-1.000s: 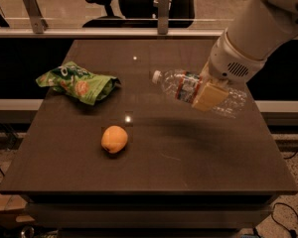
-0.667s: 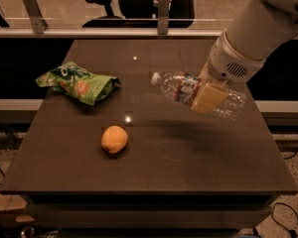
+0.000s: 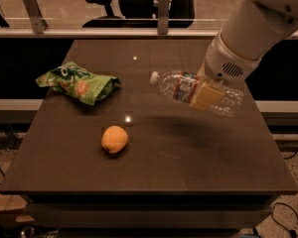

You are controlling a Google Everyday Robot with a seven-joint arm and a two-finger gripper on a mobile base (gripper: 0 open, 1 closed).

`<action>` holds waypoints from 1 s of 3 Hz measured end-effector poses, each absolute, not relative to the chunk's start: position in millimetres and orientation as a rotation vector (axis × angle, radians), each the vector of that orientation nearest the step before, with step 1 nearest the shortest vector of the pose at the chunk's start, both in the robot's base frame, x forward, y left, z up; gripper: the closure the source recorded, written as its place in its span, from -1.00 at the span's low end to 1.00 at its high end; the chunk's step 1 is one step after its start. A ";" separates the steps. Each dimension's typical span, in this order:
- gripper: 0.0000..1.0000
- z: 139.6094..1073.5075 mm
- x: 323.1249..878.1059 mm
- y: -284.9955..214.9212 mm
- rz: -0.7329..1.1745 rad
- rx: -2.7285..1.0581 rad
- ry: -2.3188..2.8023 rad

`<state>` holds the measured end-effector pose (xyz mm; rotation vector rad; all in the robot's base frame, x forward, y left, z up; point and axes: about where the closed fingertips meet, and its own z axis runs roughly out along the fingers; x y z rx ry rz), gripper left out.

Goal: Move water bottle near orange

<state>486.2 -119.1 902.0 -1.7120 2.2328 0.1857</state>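
The water bottle [image 3: 180,87] is a clear ribbed bottle with a red-and-blue label, lying sideways in the air above the table's right side, cap pointing left. My gripper [image 3: 204,94] is shut on the water bottle around its middle, with one tan finger [image 3: 207,96] across the front. The orange [image 3: 114,139] sits on the dark table [image 3: 208,152] at the front left of centre, well to the left of and nearer than the bottle.
A green snack bag [image 3: 78,82] lies at the table's left rear. My white arm [image 3: 253,33] reaches in from the upper right. A rail with posts and an office chair [image 3: 109,4] stand behind the table.
The bottle in my gripper has shifted slightly left. The orange and snack bag have not moved.
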 end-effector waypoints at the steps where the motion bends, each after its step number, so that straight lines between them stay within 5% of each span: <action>1: 1.00 893.1 489.5 -112.2 0.159 -1.747 2.263; 3: 1.00 886.2 477.8 -93.6 0.210 -1.844 2.260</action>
